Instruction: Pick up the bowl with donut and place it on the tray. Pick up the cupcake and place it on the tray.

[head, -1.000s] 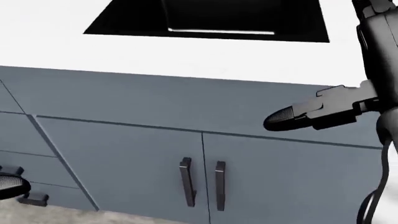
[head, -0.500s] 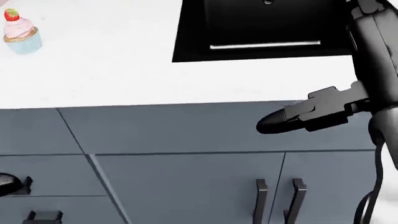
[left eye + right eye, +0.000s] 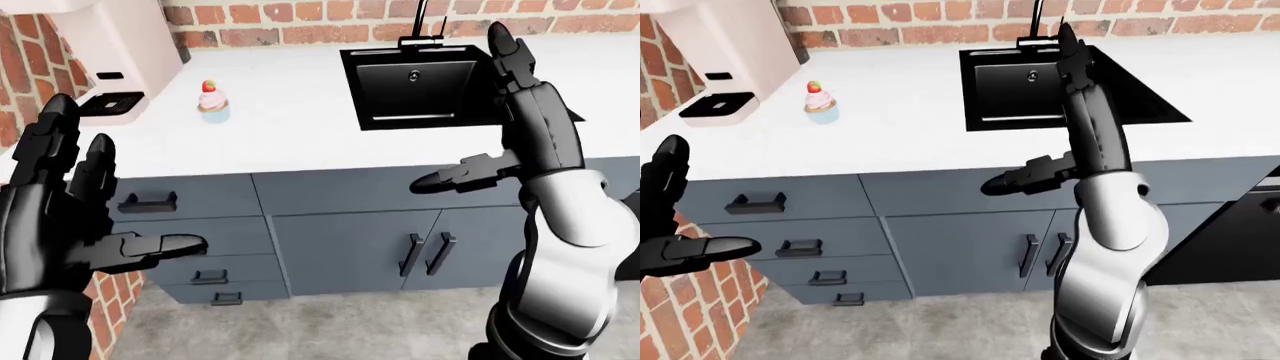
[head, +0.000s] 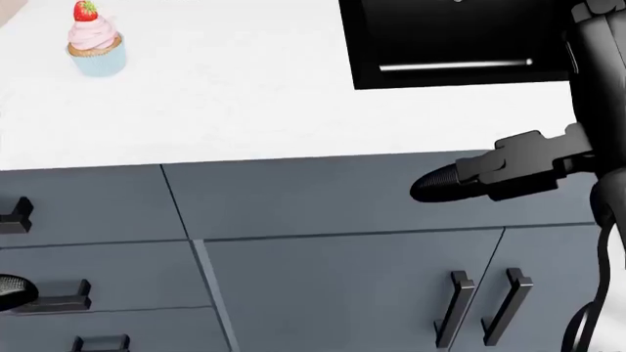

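White counter (image 3: 290, 112) now fills more of the head view: the camera has swung left, bringing the cupcake (image 4: 95, 40) into sight near the counter's far left corner, left of the sink (image 3: 425, 82). Left hand (image 3: 60, 217) and right hand (image 3: 510, 135) hang empty, fingers wide. Neither bowl nor tray shows, so nothing looks placed yet.

White tabletop (image 3: 280, 112) lying open around the cupcake (image 3: 213, 100), nothing crowding it on any side. Pale appliance (image 3: 115, 52) standing at left-eye view's left, near the cupcake but apart. Black sink (image 3: 425, 82) sitting recessed to its right. Brick wall (image 3: 300, 15) closing off the top edge.
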Controlling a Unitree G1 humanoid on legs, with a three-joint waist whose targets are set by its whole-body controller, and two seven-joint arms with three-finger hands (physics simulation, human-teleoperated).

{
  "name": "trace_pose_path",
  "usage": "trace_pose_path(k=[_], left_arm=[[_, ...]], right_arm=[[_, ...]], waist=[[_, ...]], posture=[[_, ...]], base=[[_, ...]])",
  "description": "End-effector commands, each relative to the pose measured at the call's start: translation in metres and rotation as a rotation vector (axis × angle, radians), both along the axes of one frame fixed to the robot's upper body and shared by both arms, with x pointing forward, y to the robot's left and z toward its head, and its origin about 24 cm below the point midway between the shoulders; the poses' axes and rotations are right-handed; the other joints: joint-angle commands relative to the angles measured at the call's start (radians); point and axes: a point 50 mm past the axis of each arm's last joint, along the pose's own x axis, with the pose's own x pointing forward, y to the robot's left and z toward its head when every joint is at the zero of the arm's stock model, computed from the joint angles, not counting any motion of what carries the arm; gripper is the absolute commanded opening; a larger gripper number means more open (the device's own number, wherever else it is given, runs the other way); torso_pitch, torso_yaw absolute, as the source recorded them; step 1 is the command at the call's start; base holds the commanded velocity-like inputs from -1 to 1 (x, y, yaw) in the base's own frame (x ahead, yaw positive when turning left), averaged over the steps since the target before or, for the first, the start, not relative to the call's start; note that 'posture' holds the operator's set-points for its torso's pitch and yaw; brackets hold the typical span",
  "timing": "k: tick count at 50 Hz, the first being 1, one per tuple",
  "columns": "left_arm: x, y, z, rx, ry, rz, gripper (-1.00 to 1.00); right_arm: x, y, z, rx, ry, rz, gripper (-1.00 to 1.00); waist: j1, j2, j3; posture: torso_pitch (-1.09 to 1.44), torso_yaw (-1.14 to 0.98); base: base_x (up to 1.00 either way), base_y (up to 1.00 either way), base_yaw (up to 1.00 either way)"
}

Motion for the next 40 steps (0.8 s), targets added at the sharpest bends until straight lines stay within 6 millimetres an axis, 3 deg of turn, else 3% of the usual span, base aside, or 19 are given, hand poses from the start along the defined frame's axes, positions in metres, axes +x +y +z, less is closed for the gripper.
trace_pose_path(k=[1, 2, 3, 5, 9, 10, 11, 12, 14, 15, 16, 22, 25, 33, 35, 36, 37, 39, 40], left_arm=[[-0.0035, -0.0015, 0.0075, 0.023, -0.054, 0.001, 1.0], [-0.0037, -0.0014, 0.0078, 0.023, -0.055, 0.001, 1.0], [-0.0038, -0.0013, 0.008, 0.022, -0.055, 0.001, 1.0], [-0.004, -0.0012, 0.0086, 0.023, -0.056, 0.001, 1.0], [-0.0042, -0.0012, 0.0105, 0.024, -0.059, 0.001, 1.0], [-0.0043, -0.0011, 0.0106, 0.024, -0.059, 0.001, 1.0], [-0.0044, -0.0011, 0.0104, 0.024, -0.059, 0.001, 1.0], [-0.0044, -0.0009, 0.0102, 0.024, -0.059, 0.002, 1.0], [-0.0046, -0.0007, 0.0096, 0.024, -0.058, 0.002, 1.0], [-0.0047, -0.0007, 0.0092, 0.024, -0.057, 0.002, 1.0], [-0.0047, -0.0007, 0.0091, 0.024, -0.057, 0.003, 1.0], [-0.0045, -0.0007, 0.0083, 0.023, -0.056, 0.003, 1.0], [-0.0044, -0.0009, 0.0082, 0.023, -0.056, 0.002, 1.0], [-0.0052, -0.0004, 0.0073, 0.021, -0.055, 0.001, 1.0], [-0.0052, -0.0004, 0.0071, 0.021, -0.055, 0.001, 1.0], [-0.0052, -0.0005, 0.0071, 0.021, -0.055, 0.001, 1.0], [-0.0052, -0.0006, 0.007, 0.021, -0.056, 0.0, 1.0], [-0.0052, -0.0009, 0.0064, 0.019, -0.057, -0.002, 1.0], [-0.0049, -0.0016, 0.0055, 0.019, -0.055, -0.004, 1.0]], right_arm=[[-0.005, 0.0001, 0.0103, -0.014, -0.066, -0.008, 1.0], [-0.0051, -0.0001, 0.0105, -0.013, -0.066, -0.008, 1.0], [-0.0049, -0.0003, 0.0105, -0.014, -0.067, -0.008, 1.0], [-0.0047, -0.0007, 0.0109, -0.014, -0.066, -0.009, 1.0], [-0.0041, -0.0004, 0.0119, -0.015, -0.068, -0.008, 1.0], [-0.0041, -0.0002, 0.012, -0.014, -0.068, -0.008, 1.0], [-0.0042, 0.0, 0.0123, -0.013, -0.07, -0.007, 1.0], [-0.004, 0.0002, 0.0123, -0.013, -0.07, -0.006, 1.0], [-0.0039, 0.0005, 0.0124, -0.01, -0.071, -0.003, 1.0], [-0.0041, 0.0013, 0.0128, 0.003, -0.073, 0.01, 1.0], [-0.0042, 0.0014, 0.0127, -0.001, -0.072, 0.009, 1.0], [-0.004, 0.0027, 0.0117, -0.007, -0.077, 0.013, 1.0], [-0.0044, 0.0023, 0.0114, 0.015, -0.077, 0.016, 1.0], [-0.0038, 0.0021, 0.0101, 0.046, -0.074, 0.025, 1.0], [-0.0037, 0.0019, 0.01, 0.05, -0.075, 0.026, 1.0], [-0.0037, 0.002, 0.0098, 0.049, -0.075, 0.027, 1.0], [-0.0029, 0.0022, 0.0086, 0.043, -0.072, 0.026, 1.0], [-0.0013, 0.0034, 0.0086, 0.038, -0.07, 0.028, 1.0], [-0.0014, 0.0047, 0.0091, 0.019, -0.066, 0.03, 1.0]], waist=[[-0.005, -0.023, -0.015], [-0.006, -0.006, -0.025], [0.0, -0.029, -0.031], [-0.002, -0.033, -0.038], [-0.005, 0.016, -0.006], [-0.007, 0.049, -0.016], [-0.003, 0.112, -0.032], [-0.003, 0.095, -0.031], [0.003, 0.074, -0.006], [0.01, 0.05, 0.002], [0.006, 0.063, -0.004], [-0.002, 0.047, 0.009], [0.011, 0.047, -0.016], [0.019, -0.006, -0.006], [0.019, -0.037, -0.007], [0.015, -0.069, -0.02], [0.014, -0.054, -0.026], [0.016, -0.064, -0.01], [0.008, -0.056, -0.003]], posture=[[0.0, 0.0], [0.0, 0.0], [0.0, 0.0], [0.0, 0.0], [0.0, 0.0], [0.0, 0.0], [0.0, 0.0], [0.0, 0.0], [0.0, 0.0], [0.0, 0.0], [0.0, 0.0], [0.0, 0.0], [0.0, 0.0], [0.0, 0.0], [0.0, 0.0], [0.0, 0.0], [0.0, 0.0], [0.0, 0.0], [0.0, 0.0]], base=[[0.0, 0.51, 0.0], [0.0, 0.52, 0.0], [0.0, 0.51, 0.0], [0.0, 0.51, 0.0], [0.0, 0.61, 0.0], [0.0, 0.66, 0.0], [0.0, 0.66, 0.0], [0.0, 0.66, 0.0], [0.0, 0.59, 0.0], [0.0, 0.0, 0.0], [0.0, 0.0, 0.0], [0.0, 0.0, 0.0], [0.0, 0.0, 0.27], [0.0, 0.0, 0.86], [0.0, 0.0, 0.89], [0.0, 0.0, 0.89], [0.0, 0.0, 0.89], [0.0, 0.0, 0.61], [0.0, 0.0, 0.0]])
